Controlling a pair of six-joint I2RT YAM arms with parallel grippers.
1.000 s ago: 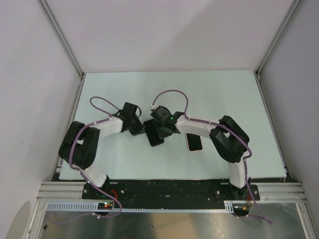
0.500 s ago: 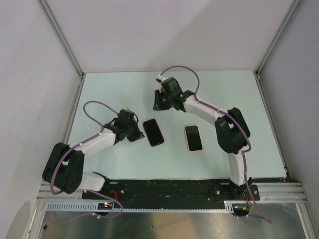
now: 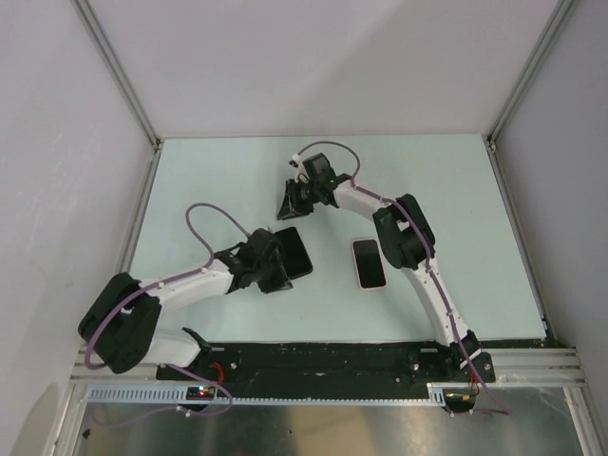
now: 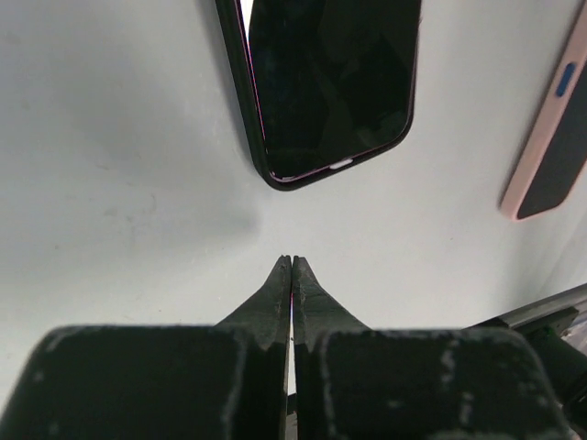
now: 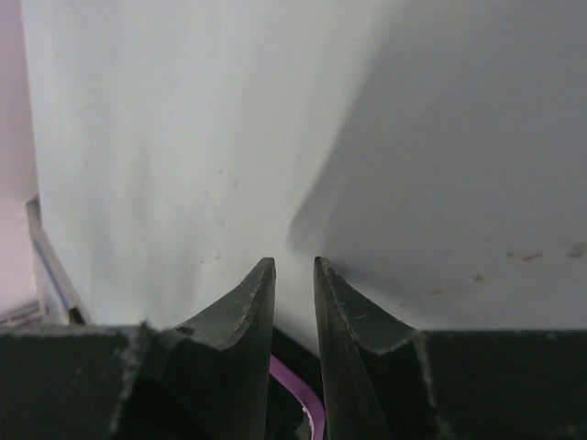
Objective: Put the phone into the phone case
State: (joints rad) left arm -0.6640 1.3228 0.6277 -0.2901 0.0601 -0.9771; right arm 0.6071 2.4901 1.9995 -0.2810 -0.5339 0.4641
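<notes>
We see the phone (image 3: 296, 251) lying flat on the pale worktop (image 3: 218, 180), a little left of the centre of the overhead view, its dark glossy screen facing up. In the left wrist view the phone (image 4: 330, 82) fills the upper middle of the frame. A thin dark rim runs around its rounded end, with a faint purplish line along the edge. We can read no brand, label or writing on it.

The pink phone case (image 3: 369, 263) lies to the right of the phone, apart from it and roughly parallel. Its face is dark inside the pink border, and we cannot tell whether that is lining or a screen. The left wrist view catches the case (image 4: 550, 137) at the right edge, with a small blue button on its pink side.

The left pincer (image 4: 292, 270) is clenched, tips pressed together on nothing, just short of the phone's near end. Bare worktop shows between them.

The right pincer (image 5: 293, 275) sits in the upper middle of the overhead view, just beyond the phone's far end. Its fingers are slightly parted and grasp nothing.
</notes>
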